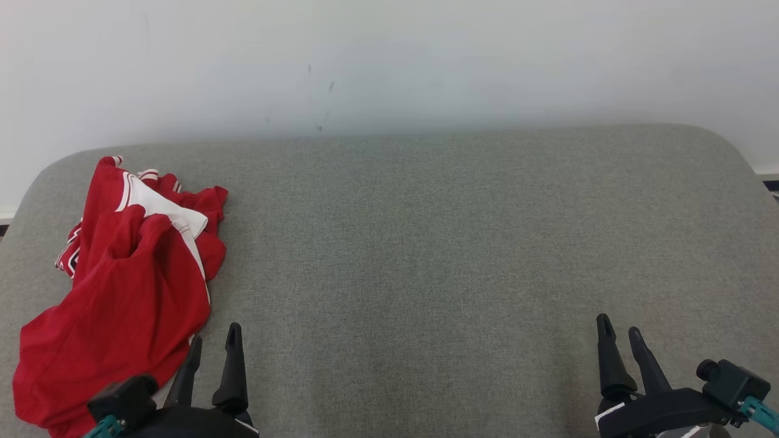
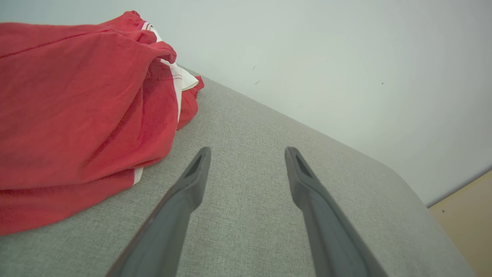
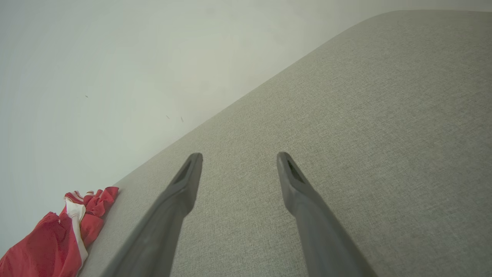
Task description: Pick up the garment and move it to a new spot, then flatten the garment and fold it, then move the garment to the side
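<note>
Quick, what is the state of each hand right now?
Left hand: open, holding nothing.
Right hand: open, holding nothing.

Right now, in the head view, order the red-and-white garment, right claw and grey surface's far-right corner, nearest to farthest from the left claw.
1. Red-and-white cloth garment: beside the left claw, leftward.
2. Right claw: near edge, right.
3. Grey fabric surface's rounded corner: far right.

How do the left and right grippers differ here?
The left gripper sits right beside the red garment; the right gripper is far from it, over bare grey cushion. In the head view the left gripper's fingers point nearly straight up, while the right gripper's lean leftward. Both are open and empty.
</note>
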Tool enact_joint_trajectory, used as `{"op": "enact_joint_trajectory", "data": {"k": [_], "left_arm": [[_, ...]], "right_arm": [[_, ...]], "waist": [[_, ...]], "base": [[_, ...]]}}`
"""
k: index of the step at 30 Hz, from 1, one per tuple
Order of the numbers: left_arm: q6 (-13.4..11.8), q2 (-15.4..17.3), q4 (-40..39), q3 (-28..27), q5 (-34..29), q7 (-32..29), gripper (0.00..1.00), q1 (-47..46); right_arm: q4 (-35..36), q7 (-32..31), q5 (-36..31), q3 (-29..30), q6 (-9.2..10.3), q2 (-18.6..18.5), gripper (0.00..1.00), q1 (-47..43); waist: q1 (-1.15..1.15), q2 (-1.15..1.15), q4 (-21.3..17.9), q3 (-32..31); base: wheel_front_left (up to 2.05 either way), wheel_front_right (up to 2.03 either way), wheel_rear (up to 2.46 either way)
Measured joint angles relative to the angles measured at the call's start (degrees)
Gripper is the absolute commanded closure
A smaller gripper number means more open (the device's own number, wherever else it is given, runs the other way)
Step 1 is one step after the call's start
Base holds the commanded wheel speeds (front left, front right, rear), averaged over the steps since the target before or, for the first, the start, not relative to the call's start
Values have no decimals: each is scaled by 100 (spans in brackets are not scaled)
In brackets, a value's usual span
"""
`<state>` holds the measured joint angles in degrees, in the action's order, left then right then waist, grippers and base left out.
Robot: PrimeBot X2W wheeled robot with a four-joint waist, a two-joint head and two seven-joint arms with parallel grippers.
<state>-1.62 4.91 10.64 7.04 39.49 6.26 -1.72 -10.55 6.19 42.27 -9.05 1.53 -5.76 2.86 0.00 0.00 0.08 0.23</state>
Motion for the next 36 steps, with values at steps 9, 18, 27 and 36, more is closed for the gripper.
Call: {"op": "enact_joint_trajectory", "data": {"k": [9, 18, 27, 36], "left_arm": [[-144, 16, -51, 100, -823, 196, 0, 117], [-252, 30, -115, 144, -1579, 374, 0, 199], [-394, 37, -165, 143, -2268, 560, 0, 291], [-500, 45, -170, 214, -2914, 762, 0, 350]], "right_arm": [[158, 198, -751, -235, 105, -58, 0, -17], [307, 386, -1508, -466, 201, -104, 0, -51], [468, 560, -2254, -651, 258, -188, 0, -108], [612, 767, -3009, -848, 348, -245, 0, -114]], "waist": [[0, 0, -7, -31], [0, 0, -3, -61], [0, 0, 1, -74], [0, 0, 1, -70]], "base": [[0, 0, 0], [0, 0, 0], [0, 0, 0], [0, 0, 0]]}}
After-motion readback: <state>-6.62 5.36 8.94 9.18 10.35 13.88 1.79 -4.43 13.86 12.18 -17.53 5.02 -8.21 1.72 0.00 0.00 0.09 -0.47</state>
